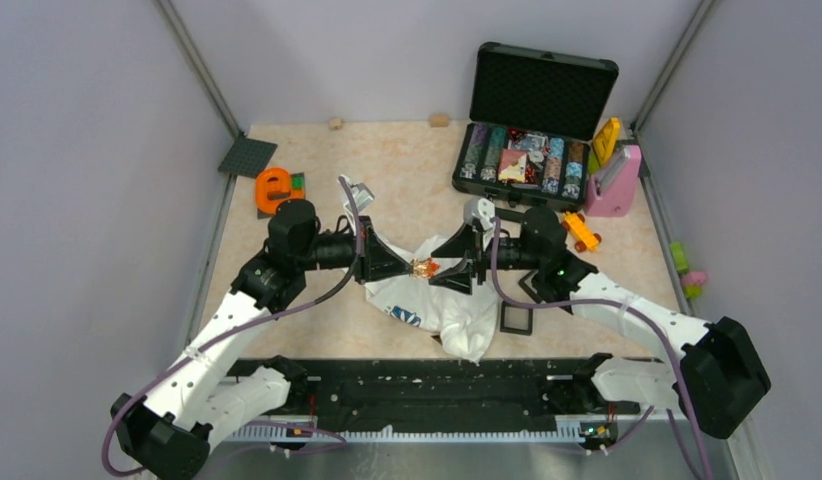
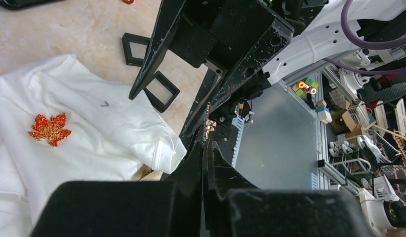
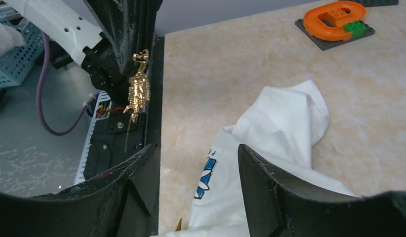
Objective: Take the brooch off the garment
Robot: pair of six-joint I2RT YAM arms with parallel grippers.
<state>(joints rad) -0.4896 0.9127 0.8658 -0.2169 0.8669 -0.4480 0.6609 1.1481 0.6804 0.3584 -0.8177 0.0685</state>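
Observation:
The white T-shirt (image 1: 442, 310) lies crumpled on the table below both grippers, with blue print showing in the right wrist view (image 3: 285, 128). My left gripper (image 1: 407, 266) is shut on a small gold brooch (image 1: 424, 267) and holds it in the air above the shirt. The brooch shows edge-on at the fingertips in the left wrist view (image 2: 209, 126), and its gold back with a hanging pin in the right wrist view (image 3: 138, 86). My right gripper (image 1: 449, 262) is open and empty, facing the brooch from close by. A red-orange leaf brooch (image 2: 49, 129) lies on the shirt (image 2: 92, 128).
An open black case of chips (image 1: 532, 150) stands at the back right beside a pink object (image 1: 615, 185). A small black square box (image 1: 515, 318) lies by the shirt; two show in the left wrist view (image 2: 161, 91). An orange toy (image 1: 277, 188) is at the back left.

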